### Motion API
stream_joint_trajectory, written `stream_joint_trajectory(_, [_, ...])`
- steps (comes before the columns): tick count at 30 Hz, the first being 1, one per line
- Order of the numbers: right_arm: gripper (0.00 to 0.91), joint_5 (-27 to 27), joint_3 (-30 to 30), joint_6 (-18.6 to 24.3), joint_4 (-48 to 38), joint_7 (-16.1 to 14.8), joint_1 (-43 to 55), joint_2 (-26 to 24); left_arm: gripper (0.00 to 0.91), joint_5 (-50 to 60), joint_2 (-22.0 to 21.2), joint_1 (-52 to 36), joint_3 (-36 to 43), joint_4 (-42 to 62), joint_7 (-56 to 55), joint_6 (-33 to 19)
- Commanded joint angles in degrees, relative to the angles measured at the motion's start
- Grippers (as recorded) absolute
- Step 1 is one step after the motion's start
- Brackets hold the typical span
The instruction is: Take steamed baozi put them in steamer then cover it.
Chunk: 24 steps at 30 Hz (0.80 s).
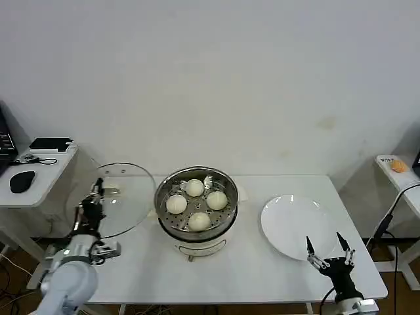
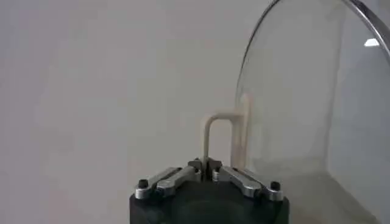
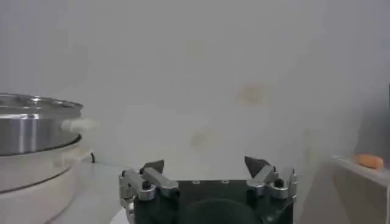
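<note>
At the table's left edge, the left gripper [image 1: 97,190] is clamped on the handle of the clear glass lid [image 1: 125,200], holding it tilted up beside the steamer [image 1: 195,230]. In the middle, all four steamed baozi [image 1: 195,188] sit on the steamer's perforated tray. To the right lies the bare white plate [image 1: 289,230]. The right gripper [image 1: 330,252] rests near it, fingers spread wide. Loading looks finished; covering remains.

We see the left gripper [image 2: 207,163] closed on the cream handle [image 2: 220,135] of the clear glass lid [image 2: 304,109]. The lid stands on edge just beyond the fingers [image 2: 173,178], its steel rim [image 2: 372,23] curving overhead against a plain pale wall [image 2: 103,85].
</note>
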Motion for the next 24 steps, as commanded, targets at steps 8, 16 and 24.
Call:
stream_joint_trajectory(8, [0.907,-4.51,-2.49,0.12,-0.05,0.06,-0.19,2.6,0.0,15.24,-12.53,-15.3,20.9,-0.32,14.52,7.95])
stream_joint_trajectory(16, [0.907,-4.47,-2.89,0.25,-0.49,-0.02,0.05,2.35,0.0,21.78,-20.78,-18.91,23.67,3.56,18.08,7.95])
stream_joint_trajectory(24, [0.907,-4.64,-3.24,0.52,-1.34,-0.06,0.24,2.22,0.0,23.87,-24.68,-20.31,22.16,8.61,18.11,7.99])
